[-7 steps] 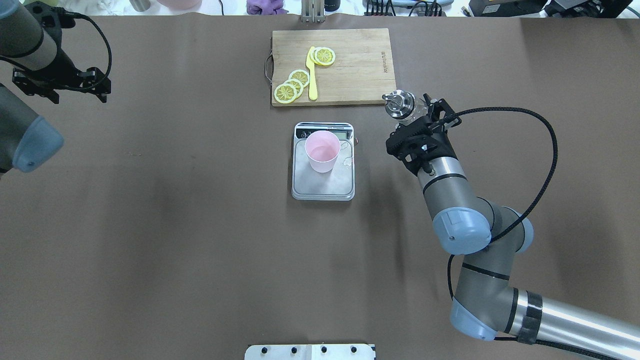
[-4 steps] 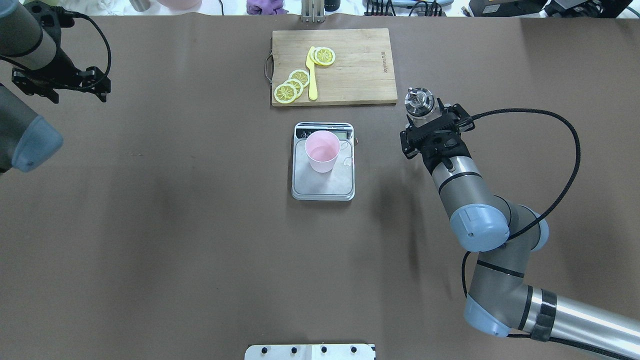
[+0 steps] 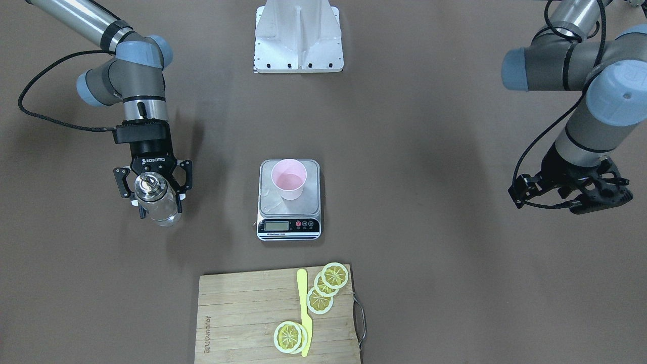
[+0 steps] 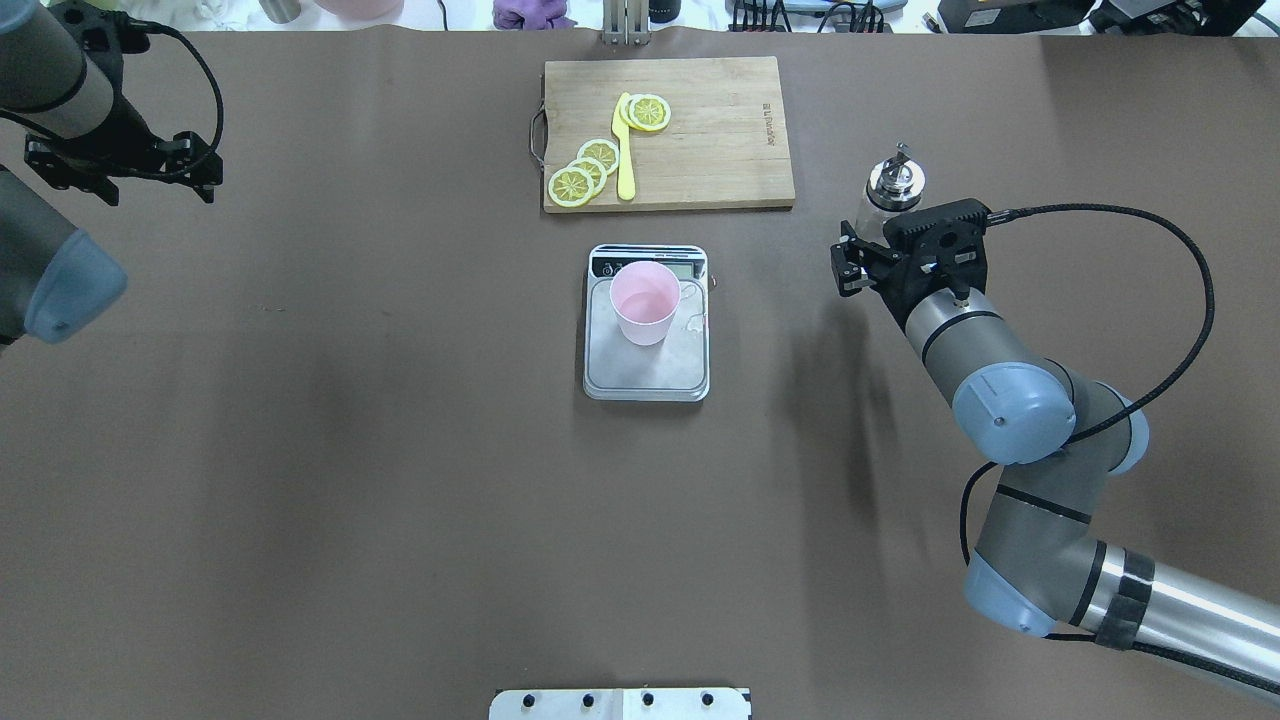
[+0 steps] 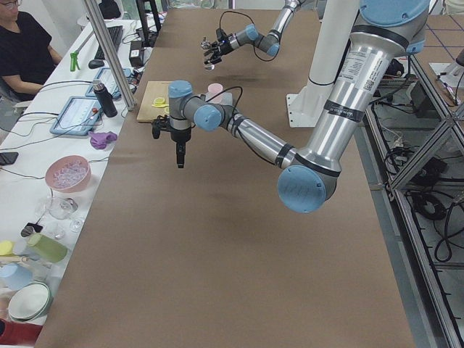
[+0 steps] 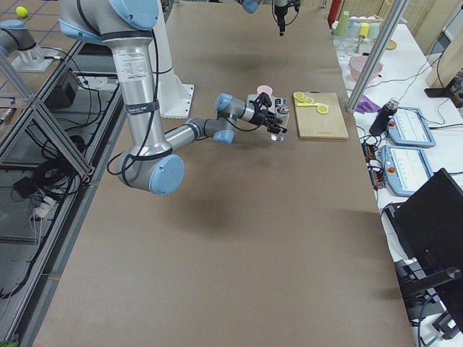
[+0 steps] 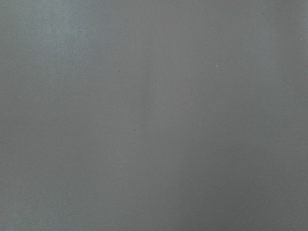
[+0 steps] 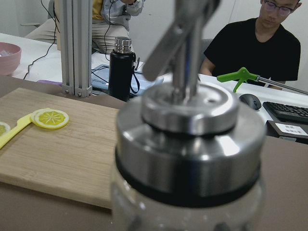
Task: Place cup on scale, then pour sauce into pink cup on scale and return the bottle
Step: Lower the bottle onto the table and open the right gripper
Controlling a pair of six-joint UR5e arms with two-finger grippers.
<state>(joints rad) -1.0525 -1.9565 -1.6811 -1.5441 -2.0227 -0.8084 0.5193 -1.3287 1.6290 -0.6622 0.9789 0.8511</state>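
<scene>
Right gripper [image 3: 159,205] is clamped on the small clear glass bottle with shiny metal cap and spout [image 4: 892,185]. The bottle is upright, well off to the robot's right of the flat steel-topped kitchen scale [image 4: 646,378] and near a corner of the wooden cutting board [image 4: 710,140]. The bottle base is off the table. Pale pink plastic tumbler [image 4: 645,303] stands upright on the scale platform, toward the display end. Left gripper [image 4: 118,170] hangs at the far left of the table, well apart from everything. Its fingers are spread wide open.
</scene>
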